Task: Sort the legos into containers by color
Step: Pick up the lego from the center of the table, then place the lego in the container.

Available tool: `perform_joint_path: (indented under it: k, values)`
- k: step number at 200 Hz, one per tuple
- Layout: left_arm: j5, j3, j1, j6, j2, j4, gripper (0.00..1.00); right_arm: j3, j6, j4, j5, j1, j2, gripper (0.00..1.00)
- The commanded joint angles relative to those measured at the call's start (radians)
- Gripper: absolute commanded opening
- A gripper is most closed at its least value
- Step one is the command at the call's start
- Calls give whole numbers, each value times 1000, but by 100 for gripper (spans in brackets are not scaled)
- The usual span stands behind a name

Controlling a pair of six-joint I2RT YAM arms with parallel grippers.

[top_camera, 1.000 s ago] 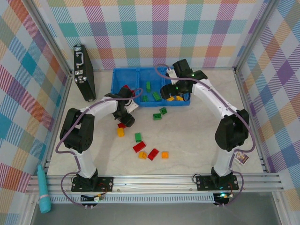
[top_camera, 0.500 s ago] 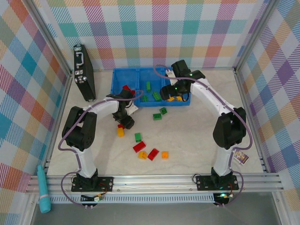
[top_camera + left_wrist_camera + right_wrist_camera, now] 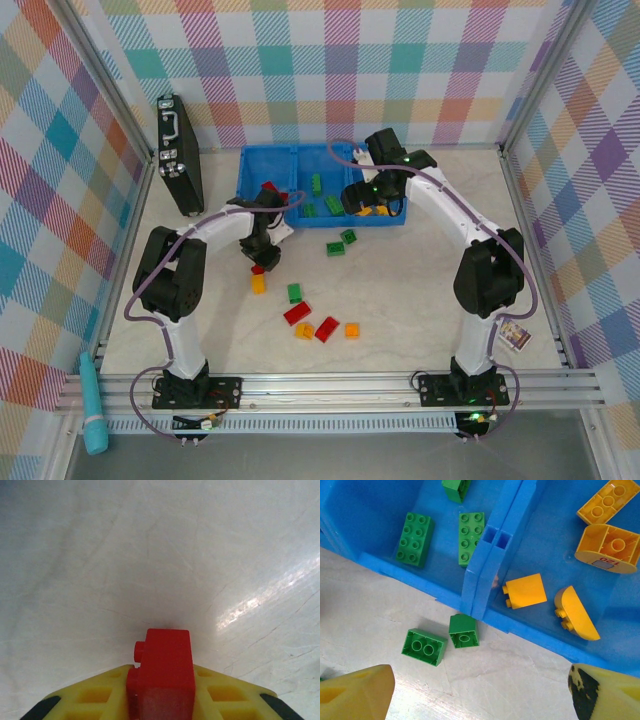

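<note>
The small red studded plastic brick (image 3: 162,672), at 7 o'clock of the blue plastic three-bin tray (image 3: 250,170), is clamped between the left gripper's (image 3: 263,250) yellow pads (image 3: 95,697), presumably for carrying there. The right gripper (image 3: 480,695), jaws spread, hovers over the tray's front edge, near two stray green bricks (image 3: 424,646).

Overhead camera is looking down on the bins (image 3: 255,165); right wrist camera is viewing them closely from above; left wrist camera is facing bare table (image 3: 150,555) nearby.

Bright even light, tabletop glare, soft shadows
</note>
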Motion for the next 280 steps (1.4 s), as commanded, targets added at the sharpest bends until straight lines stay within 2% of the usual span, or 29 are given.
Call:
perform_joint_path:
  k: [1,38,72,92,129,160,179,200,215,240,280]
  values:
    - [-38,114,-7,-10,-24,-51,29,-5,-9,-1,0,-6,-17,90]
    - [-95,286,-7,-8,-19,-34,28,-18,-9,3,4,-6,-37,90]
    - [-193,405,-2,-23,35,58,27,-36,-11,-1,13,-6,-72,90]
    - [-193,476,7,-45,89,76,27,-54,-2,-9,17,-6,-104,90]
    - [-225,517,26,-79,166,125,26,-144,62,-3,-9,14,-177,90]
    - [-224,516,62,-139,214,156,26,-246,171,23,-54,77,-240,90]
    - [-207,514,74,-150,228,172,34,-308,218,38,-51,130,-274,90]
    - [-194,528,79,-151,240,170,50,-362,229,48,-54,192,-298,90]
    - [-188,540,81,-154,241,170,58,-389,216,43,-60,232,-308,90]
    - [-177,549,81,-158,211,168,60,-439,168,20,-82,299,-336,90]
    - [-118,560,81,-161,82,158,63,-637,102,77,-142,418,-435,90]
